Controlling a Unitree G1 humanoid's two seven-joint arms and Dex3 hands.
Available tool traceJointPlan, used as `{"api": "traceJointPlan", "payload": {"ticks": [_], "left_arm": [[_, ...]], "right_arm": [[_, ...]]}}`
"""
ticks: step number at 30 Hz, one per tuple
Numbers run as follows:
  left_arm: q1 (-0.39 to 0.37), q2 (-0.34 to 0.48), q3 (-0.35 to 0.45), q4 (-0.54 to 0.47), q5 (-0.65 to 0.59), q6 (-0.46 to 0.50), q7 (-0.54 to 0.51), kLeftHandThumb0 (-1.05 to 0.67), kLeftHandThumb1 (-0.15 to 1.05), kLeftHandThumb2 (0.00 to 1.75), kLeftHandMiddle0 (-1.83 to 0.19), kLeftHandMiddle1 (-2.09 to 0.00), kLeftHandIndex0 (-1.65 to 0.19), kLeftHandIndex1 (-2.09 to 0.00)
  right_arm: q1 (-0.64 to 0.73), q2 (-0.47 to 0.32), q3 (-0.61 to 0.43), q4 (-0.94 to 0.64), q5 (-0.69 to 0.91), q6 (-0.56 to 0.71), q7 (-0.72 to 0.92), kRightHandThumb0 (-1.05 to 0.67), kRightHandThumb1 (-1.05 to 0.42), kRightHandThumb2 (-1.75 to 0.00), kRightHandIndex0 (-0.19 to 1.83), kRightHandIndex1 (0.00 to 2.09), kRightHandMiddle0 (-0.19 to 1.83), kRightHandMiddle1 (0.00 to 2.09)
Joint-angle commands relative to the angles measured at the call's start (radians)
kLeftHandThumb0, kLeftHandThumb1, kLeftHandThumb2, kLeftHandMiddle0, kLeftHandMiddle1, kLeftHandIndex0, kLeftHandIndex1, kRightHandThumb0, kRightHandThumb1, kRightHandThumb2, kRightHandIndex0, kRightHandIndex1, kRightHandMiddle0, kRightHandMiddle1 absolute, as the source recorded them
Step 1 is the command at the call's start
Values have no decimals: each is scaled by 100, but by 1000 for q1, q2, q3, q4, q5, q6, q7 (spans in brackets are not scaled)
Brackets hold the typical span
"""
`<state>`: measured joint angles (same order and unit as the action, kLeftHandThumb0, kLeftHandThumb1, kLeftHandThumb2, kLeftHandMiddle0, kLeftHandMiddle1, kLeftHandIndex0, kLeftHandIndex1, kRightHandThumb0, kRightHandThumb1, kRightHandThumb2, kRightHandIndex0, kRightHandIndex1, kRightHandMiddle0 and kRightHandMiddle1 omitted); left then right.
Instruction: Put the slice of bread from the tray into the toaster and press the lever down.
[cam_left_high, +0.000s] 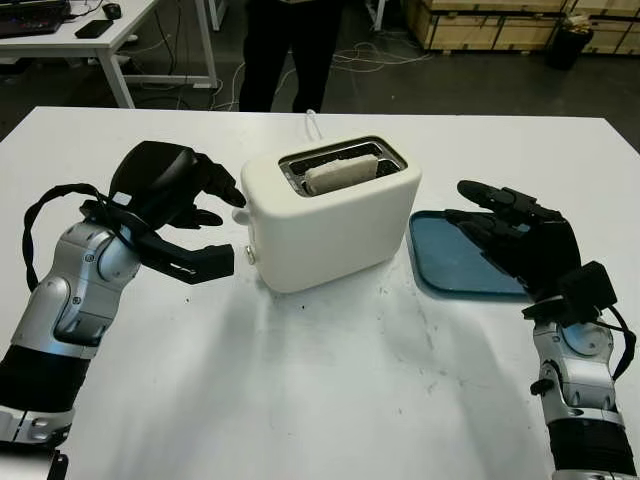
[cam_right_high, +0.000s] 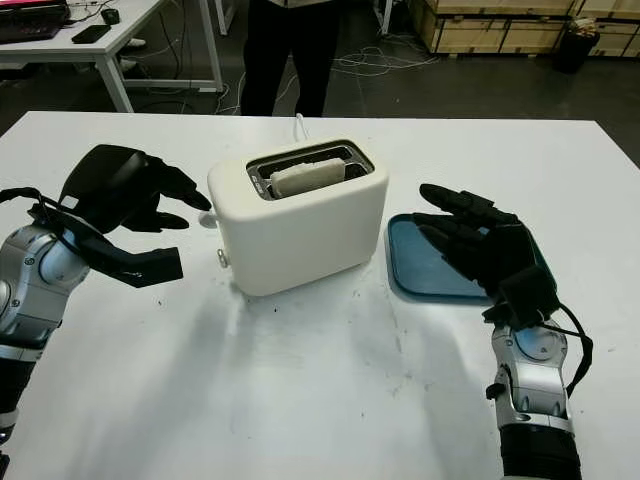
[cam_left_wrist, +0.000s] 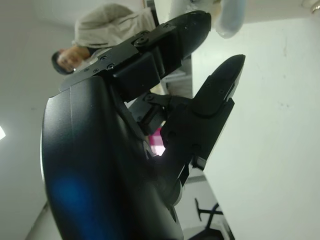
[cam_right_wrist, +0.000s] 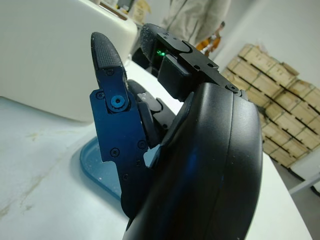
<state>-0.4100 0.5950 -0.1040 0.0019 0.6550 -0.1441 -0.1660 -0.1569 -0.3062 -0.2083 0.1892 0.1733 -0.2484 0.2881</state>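
The left hand (cam_left_high: 200, 215) is being held slightly open at the toaster's (cam_left_high: 330, 225) left end, nothing grasped, its upper fingers (cam_left_high: 222, 188) reaching the top corner of that end and its thumb (cam_left_high: 205, 262) stretching below toward the lever (cam_left_high: 249, 255); whether any fingertip is touching the casing cannot be told. The right hand (cam_left_high: 515, 235) is being held open over the right part of the blue tray (cam_left_high: 450, 262), holding nothing, its fingers pointing toward the far left. The bread (cam_left_high: 340, 175) is sitting in the toaster's slot, its top edge showing, some way to the right of the left hand's fingertips and well apart from the right hand. Its long axis is running along the slot, from the toaster's near-left end to its far-right end. The toaster is standing near the middle of the table (cam_left_high: 330, 390), slightly toward the far edge, with the tray just beside it toward the right edge. A person's legs (cam_left_high: 290, 50) are being seen beyond the far edge.
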Motion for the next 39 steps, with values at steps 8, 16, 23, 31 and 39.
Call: {"api": "traceJointPlan", "payload": {"ticks": [8,16,23,31,39], "left_arm": [[-19,-9,-31,5,7,-1,13,-16,67,0,-90,-151,-127,0],[-15,-17,-40,-3,-3,12,3,-17,67,0,-89,-152,-128,0],[-10,-12,-38,-8,-11,6,-2,-18,68,1,-87,-154,-128,0],[-3,-14,-40,-13,-12,5,-9,-18,68,0,-88,-156,-132,-2],[8,-20,-83,12,13,30,-43,-23,71,1,-84,-153,-132,-1]], "right_arm": [[16,6,-3,-47,12,35,-5,-53,-91,0,90,0,81,0],[19,5,-5,-44,16,24,-2,-55,-92,0,91,0,81,0],[18,4,-2,-47,10,33,-6,-54,-92,0,89,0,81,0],[24,8,-7,-53,26,39,1,-55,-92,0,91,0,81,0],[36,5,-10,-56,26,22,5,-54,-92,-1,91,0,82,0]]}}
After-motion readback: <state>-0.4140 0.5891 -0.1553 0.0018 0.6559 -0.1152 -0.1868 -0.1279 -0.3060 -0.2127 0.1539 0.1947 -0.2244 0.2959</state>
